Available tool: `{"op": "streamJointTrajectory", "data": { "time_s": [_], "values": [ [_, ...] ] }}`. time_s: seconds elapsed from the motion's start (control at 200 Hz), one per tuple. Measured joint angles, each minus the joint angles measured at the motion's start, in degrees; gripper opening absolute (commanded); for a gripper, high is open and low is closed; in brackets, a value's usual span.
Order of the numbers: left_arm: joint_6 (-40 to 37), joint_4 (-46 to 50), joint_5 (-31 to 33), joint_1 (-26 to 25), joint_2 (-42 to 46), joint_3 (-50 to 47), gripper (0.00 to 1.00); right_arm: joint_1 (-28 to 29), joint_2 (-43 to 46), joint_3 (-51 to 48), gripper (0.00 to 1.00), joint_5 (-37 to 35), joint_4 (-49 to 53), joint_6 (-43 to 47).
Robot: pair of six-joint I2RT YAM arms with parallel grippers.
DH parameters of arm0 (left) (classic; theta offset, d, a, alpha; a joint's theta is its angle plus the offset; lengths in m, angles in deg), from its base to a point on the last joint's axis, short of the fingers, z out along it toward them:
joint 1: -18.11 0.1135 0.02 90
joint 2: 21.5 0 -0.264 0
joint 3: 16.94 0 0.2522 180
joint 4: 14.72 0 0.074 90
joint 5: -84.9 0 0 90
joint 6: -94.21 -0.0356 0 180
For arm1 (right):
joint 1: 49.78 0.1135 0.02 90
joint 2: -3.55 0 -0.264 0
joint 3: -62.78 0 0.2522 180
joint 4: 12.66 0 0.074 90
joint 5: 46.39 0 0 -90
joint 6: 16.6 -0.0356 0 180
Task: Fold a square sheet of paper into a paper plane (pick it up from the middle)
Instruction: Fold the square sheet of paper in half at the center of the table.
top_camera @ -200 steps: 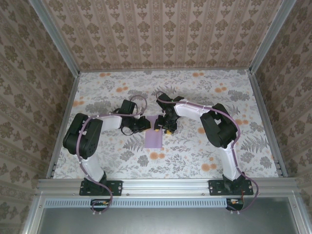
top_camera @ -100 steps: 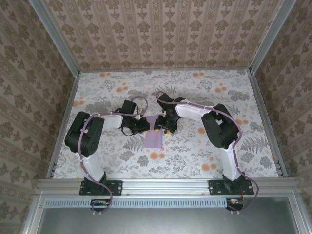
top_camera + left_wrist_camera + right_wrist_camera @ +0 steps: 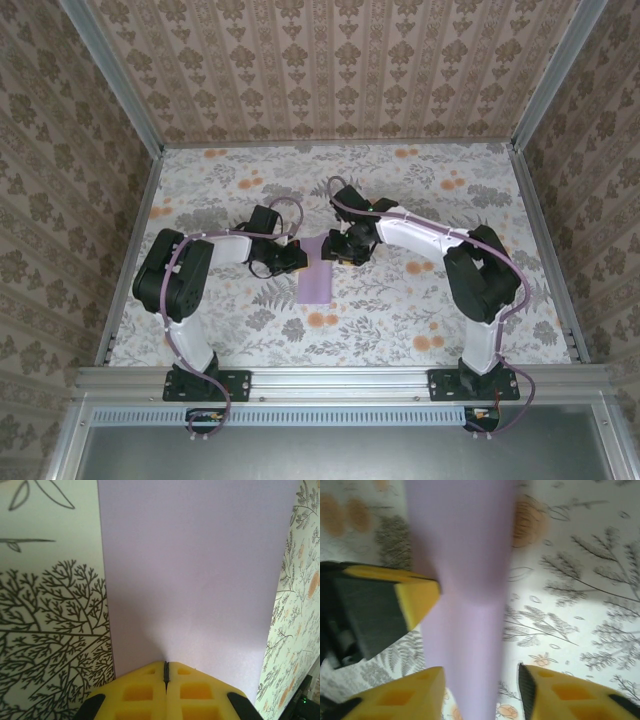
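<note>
Left claw [image 3: 166,667]: clamped on the lavender paper sheet [image 3: 200,570] at its 10 o'clock edge. Right claw [image 3: 480,680]: jaws apart, hovering above the sheet at 2 o'clock. Sheet's mid floral tabletop [image 3: 420,310], running toward 6.

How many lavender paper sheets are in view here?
1. The lavender sheet sits mid-table, one edge pinched by the shut left hand, with the open right hand hovering above it.
</note>
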Motion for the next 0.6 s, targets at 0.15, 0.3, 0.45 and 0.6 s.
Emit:
{"op": "streamJointTrajectory", "data": {
  "time_s": [0.15,0.3,0.45,0.6],
  "values": [
    [0.0,0.0,0.0,0.0,0.0,0.0,0.00,1.6,-1.9,0.9,0.07,0.8,-2.2,-1.1],
    [0.0,0.0,0.0,0.0,0.0,-0.1,0.00,2.3,-7.4,4.0,0.03,1.7,-3.4,-1.9],
    [0.0,0.0,0.0,0.0,0.0,-0.1,0.00,2.3,-11.1,5.9,0.02,1.9,-3.3,-2.6],
    [0.1,0.0,0.1,0.0,0.0,-0.1,0.00,2.3,-13.5,7.2,0.03,1.8,-2.9,-2.6]
  ]
}}
